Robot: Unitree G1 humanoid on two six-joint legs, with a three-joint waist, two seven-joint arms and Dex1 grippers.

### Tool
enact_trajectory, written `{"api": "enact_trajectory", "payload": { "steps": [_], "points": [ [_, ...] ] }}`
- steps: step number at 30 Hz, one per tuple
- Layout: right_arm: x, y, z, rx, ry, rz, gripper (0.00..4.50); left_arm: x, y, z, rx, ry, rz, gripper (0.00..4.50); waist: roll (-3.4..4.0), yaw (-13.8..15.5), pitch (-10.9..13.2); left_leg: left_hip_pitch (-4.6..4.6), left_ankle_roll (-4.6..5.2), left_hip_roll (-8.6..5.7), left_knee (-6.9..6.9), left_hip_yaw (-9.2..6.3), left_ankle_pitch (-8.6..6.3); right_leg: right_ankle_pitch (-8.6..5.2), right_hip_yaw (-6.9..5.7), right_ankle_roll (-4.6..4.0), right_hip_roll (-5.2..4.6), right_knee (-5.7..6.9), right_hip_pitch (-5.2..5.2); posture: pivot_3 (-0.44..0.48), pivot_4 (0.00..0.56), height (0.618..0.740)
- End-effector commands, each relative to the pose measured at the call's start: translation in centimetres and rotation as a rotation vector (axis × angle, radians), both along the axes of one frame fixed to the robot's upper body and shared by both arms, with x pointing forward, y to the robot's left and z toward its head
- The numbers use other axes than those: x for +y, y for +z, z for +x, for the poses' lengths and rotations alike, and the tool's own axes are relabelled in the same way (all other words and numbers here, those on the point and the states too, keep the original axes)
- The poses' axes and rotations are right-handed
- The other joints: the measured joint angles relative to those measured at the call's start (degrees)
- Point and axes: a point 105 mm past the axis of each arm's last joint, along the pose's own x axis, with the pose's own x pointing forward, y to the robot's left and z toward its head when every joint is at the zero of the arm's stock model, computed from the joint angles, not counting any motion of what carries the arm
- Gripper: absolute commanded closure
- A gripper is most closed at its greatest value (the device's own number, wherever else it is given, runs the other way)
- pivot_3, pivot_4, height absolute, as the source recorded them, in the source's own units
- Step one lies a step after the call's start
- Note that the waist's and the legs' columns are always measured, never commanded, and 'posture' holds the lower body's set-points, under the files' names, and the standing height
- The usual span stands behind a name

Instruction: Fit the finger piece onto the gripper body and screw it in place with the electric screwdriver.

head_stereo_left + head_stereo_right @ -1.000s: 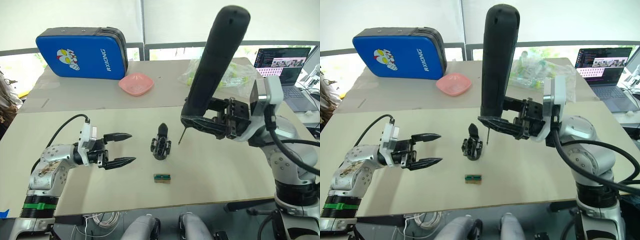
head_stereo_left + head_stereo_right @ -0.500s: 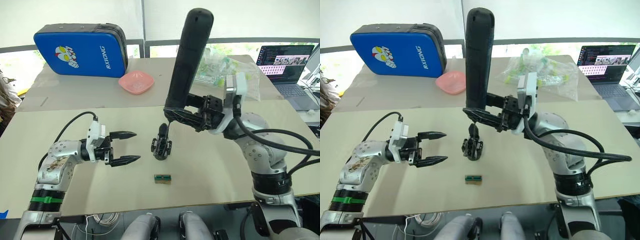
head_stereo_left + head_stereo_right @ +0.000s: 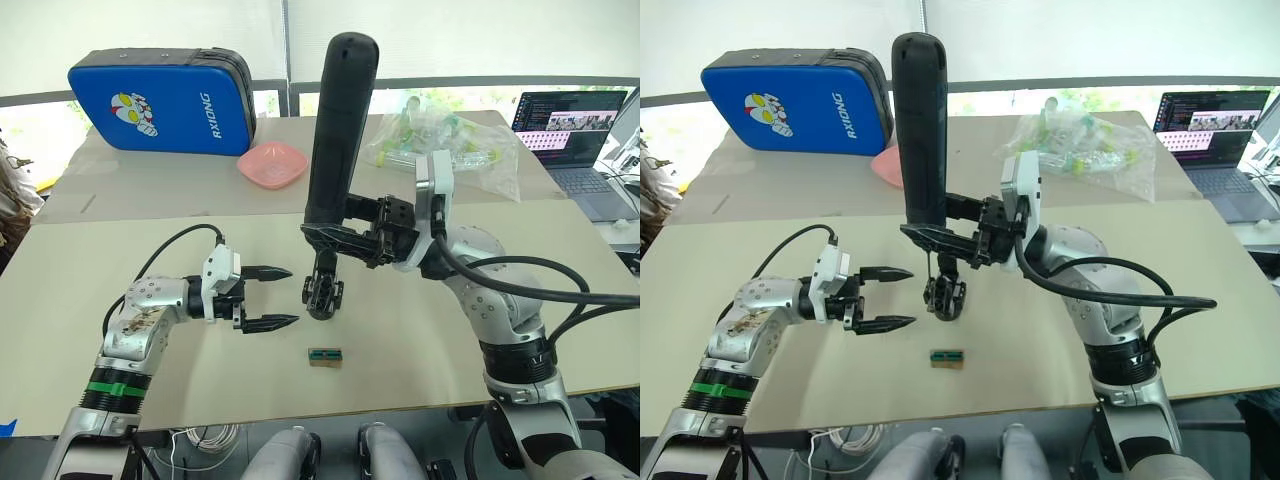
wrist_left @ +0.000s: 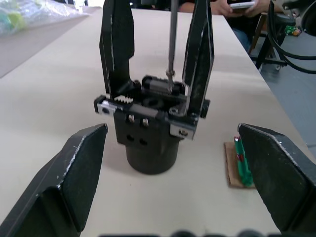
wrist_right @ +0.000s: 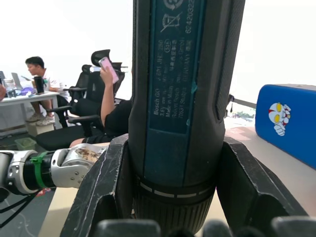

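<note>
Left wrist view, thin metal bit on blocky gripper body (image 4: 150,129)

Mostly black tools on a beige table (image 3: 470,350)

Matte black electric screwdriver (image 3: 337,130) and gripper body (image 3: 322,290); blue case (image 3: 160,98) with cartoon print; pink bowl (image 3: 272,165); green-and-tan block (image 3: 324,356).

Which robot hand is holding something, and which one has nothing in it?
The right gripper holds the electric screwdriver upright over the gripper body. The left gripper holds nothing; its jaws are open beside that body.
</note>
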Motion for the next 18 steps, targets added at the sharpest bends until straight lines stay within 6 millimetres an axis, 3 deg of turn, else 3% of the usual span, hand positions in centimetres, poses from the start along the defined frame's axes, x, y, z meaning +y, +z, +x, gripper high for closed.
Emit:
{"api": "enact_trajectory", "payload": {
  "steps": [1, 18],
  "points": [
    [0.2, 1.6, -0.7, -0.071, 0.03, 0.016, 2.56, -0.3, 0.1, 0.3, -0.041, 0.02, -0.001, 0.0, 0.0, 0.0, 0.0, 0.0, 0.0, 0.0, 0.0, 0.0, 0.0, 0.0, 0.0, 0.0, 0.0, 0.01, -0.01, 0.0, 0.15, 0.74],
    [0.6, 0.5, -0.6, -0.047, 0.028, -0.001, 2.56, -0.1, -1.4, -0.2, -0.022, 0.032, 0.023, 0.0, 0.0, -0.1, 0.0, 0.03, -0.05, 0.01, 0.02, 0.0, 0.03, 0.01, 0.0, -0.02, 0.0, 0.1, -0.01, 0.0, 0.15, 0.74]
  ]
}}
